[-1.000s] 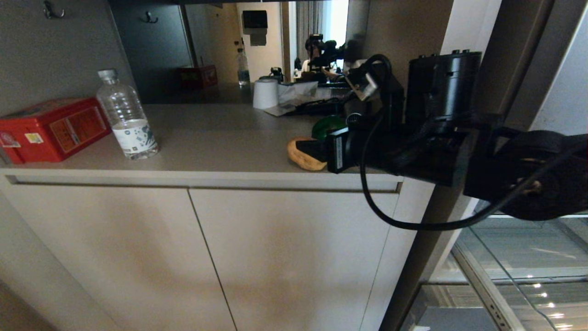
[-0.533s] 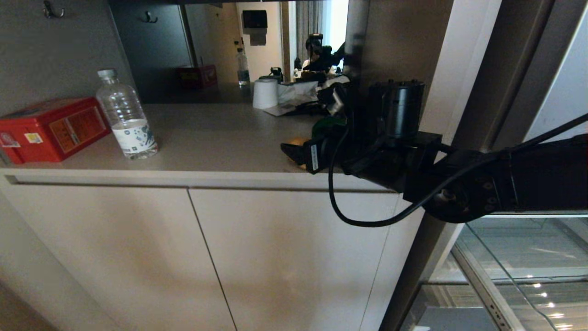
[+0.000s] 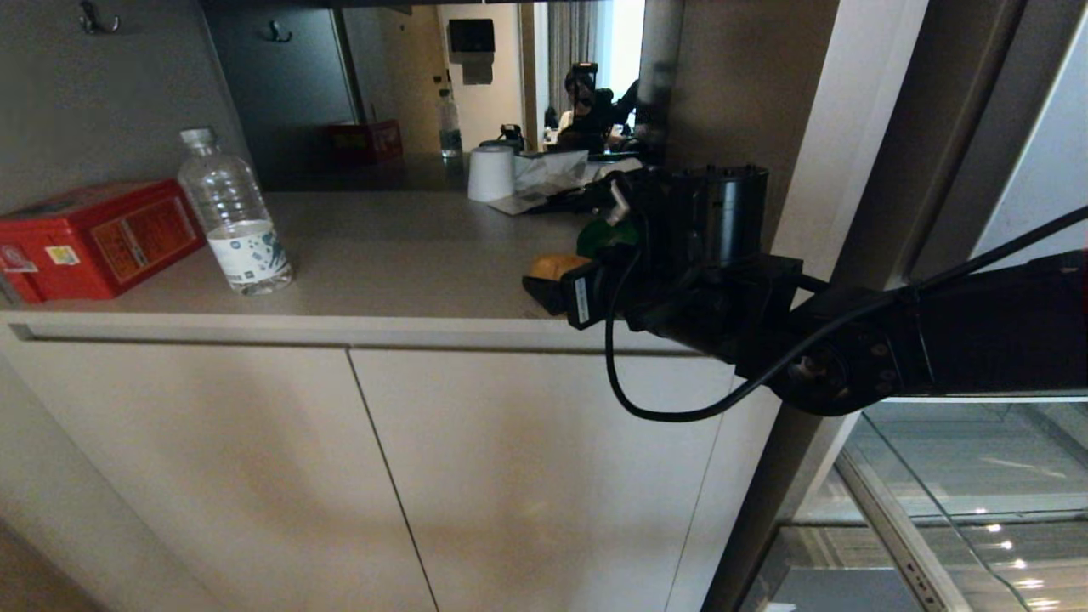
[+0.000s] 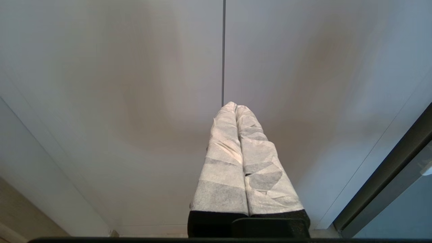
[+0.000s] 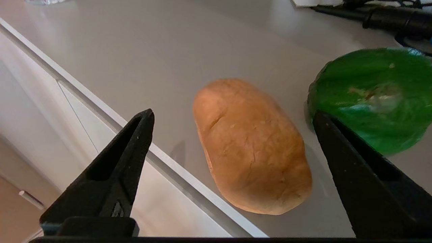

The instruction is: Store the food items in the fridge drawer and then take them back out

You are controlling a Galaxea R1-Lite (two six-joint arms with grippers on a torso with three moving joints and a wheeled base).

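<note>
The right pincer (image 5: 233, 116) hangs spread wide and empty over the oblong tan-brown bread roll at centre frame on the beige surface (image 3: 382, 255), the glossy green bell pepper (image 5: 369, 92) just beside it, while the left pincer (image 4: 236, 108) stays pressed together.

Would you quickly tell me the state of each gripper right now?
Left gripper: closed, holding nothing, parked facing the cabinet doors.
Right gripper: open, holding nothing, over the bread roll on the counter.
</note>
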